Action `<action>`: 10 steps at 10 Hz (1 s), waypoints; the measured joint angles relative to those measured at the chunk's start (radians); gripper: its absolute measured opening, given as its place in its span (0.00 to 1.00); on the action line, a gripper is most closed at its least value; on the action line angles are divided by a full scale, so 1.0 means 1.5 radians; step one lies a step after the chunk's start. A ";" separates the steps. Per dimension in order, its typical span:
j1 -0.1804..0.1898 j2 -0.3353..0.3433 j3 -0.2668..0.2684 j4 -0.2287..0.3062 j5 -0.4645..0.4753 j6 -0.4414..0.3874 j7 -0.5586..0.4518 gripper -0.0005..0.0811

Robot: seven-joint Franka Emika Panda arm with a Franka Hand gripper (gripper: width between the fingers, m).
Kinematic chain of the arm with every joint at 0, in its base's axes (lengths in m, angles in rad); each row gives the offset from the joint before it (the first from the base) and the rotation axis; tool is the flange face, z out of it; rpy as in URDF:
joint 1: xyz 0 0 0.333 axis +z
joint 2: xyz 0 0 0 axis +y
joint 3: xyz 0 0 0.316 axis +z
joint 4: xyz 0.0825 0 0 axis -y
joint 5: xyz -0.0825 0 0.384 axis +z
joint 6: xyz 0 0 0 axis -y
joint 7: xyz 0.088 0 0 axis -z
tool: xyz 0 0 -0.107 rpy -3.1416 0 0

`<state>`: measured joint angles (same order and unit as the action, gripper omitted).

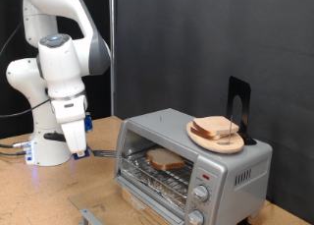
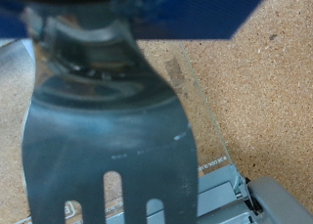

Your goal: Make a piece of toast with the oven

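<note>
The silver-grey oven point(image 1: 240, 171) stands at the exterior view's right with its glass door point(image 1: 98, 200) folded down open. A piece of toast point(image 1: 165, 159) lies on the wire rack inside. My gripper point(image 1: 78, 146) hangs to the left of the oven, level with its opening and apart from it. It is shut on the handle of a grey slotted spatula point(image 1: 99, 152) whose blade points towards the oven. In the wrist view the spatula blade point(image 2: 108, 136) fills the picture above the glass door point(image 2: 201, 116). My blue fingers show across the top there.
A round wooden plate point(image 1: 232, 144) with more bread slices point(image 1: 213, 128) sits on top of the oven, in front of a black stand point(image 1: 239, 102). Knobs point(image 1: 205, 181) run down the oven's right panel. The robot base point(image 1: 44, 146) stands at the left on the cork table point(image 2: 264, 67).
</note>
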<state>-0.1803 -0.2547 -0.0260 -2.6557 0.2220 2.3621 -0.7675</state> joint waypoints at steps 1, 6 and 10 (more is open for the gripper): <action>0.002 0.000 -0.001 0.001 0.027 0.000 -0.014 0.50; 0.003 -0.085 -0.090 0.043 0.212 -0.145 -0.168 0.50; 0.006 -0.096 -0.090 0.044 0.197 -0.198 -0.173 0.50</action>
<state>-0.1716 -0.3981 -0.1615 -2.5895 0.5182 2.0658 -1.0270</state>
